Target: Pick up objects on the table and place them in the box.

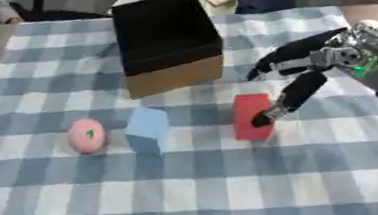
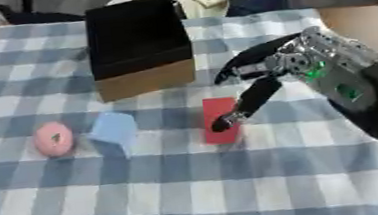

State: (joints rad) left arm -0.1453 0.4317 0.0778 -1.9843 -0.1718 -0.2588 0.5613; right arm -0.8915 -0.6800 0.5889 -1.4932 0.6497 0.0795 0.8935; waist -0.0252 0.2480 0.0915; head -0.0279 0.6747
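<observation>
The right hand (image 1: 311, 66) reaches in from the right side, fingers spread and grasping nothing; one finger (image 1: 290, 98) angles down with its tip over the red block (image 1: 248, 113). That block lies flat on the checked tablecloth (image 1: 236, 185), just in front of the box (image 1: 166, 41). Left of the red block sits a pale blue block (image 1: 148, 129), and further left a pink round object (image 1: 86, 135). The box, black above and brown below, stands behind all 3.
</observation>
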